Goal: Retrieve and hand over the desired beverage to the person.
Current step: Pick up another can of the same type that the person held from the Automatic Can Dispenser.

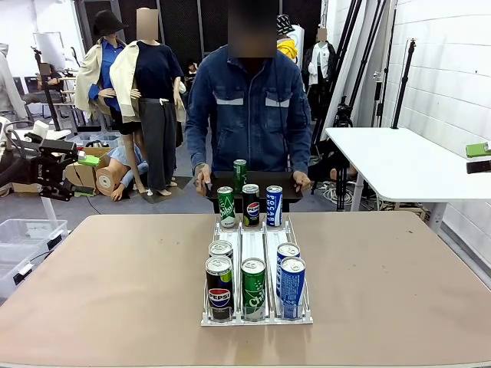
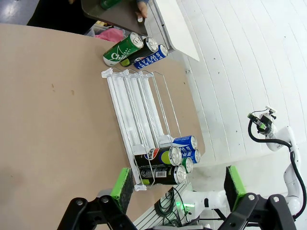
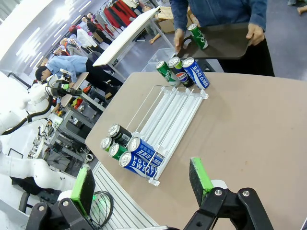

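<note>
Green pads [image 2: 122, 187] of the left gripper [image 2: 178, 188] stood wide apart with nothing between them, and the right gripper [image 3: 141, 184] was spread just as wide and just as empty. Ahead of both pairs of jaws, and apart from them, we saw the near end of the white rack [image 2: 134, 105], where a cluster of cans [image 2: 165, 160] sat packed side by side in its lanes. Farther out along the rack stood a row of three cans [image 2: 136, 50]: green, dark Pepsi and blue Pocari Sweat. Farthest from the jaws, the person [image 1: 249, 107] held a dark tray [image 1: 265, 178] at the far edge of the table, with one green can [image 1: 240, 172] upright on it.

We could not tell which beverage was wanted, so we judged the first risk to be closing on the wrong can, since similar labels sat at both ends of the rack. The packed cluster was the second. Fingers going down beside one can had little room, and could knock its neighbour over or catch a wire divider and shift the rack. A smooth round can gripped off-centre might slip. At the handover, a reach toward the tray could strike the person's hands or topple the can already standing there.
</note>
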`<action>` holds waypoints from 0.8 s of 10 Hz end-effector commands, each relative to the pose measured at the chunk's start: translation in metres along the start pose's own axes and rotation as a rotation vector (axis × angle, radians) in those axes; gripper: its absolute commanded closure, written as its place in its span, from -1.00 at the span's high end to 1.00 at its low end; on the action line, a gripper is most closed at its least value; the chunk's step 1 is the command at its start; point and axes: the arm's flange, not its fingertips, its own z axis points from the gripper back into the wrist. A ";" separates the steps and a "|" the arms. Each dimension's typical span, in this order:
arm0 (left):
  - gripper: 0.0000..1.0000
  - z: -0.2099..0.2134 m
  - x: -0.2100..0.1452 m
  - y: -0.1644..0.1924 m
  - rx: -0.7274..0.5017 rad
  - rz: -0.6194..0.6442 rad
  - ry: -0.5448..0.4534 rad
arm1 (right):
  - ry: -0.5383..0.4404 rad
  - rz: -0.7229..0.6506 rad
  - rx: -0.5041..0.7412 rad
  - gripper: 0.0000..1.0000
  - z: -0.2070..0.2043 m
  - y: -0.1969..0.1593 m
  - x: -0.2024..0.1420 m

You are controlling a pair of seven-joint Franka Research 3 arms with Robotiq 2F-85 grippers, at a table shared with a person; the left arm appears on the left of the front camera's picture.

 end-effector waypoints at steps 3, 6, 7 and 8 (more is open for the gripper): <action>1.00 0.001 0.001 -0.001 0.002 0.014 -0.008 | -0.017 0.007 0.018 1.00 -0.001 0.000 0.002; 1.00 0.001 0.001 -0.001 0.002 0.014 -0.008 | -0.017 0.007 0.018 1.00 -0.001 0.000 0.002; 1.00 0.001 0.001 -0.001 0.002 0.014 -0.008 | -0.017 0.007 0.018 1.00 -0.001 0.000 0.002; 1.00 0.000 0.000 0.000 0.000 0.000 0.000 | -0.017 0.007 0.018 1.00 -0.001 0.000 0.002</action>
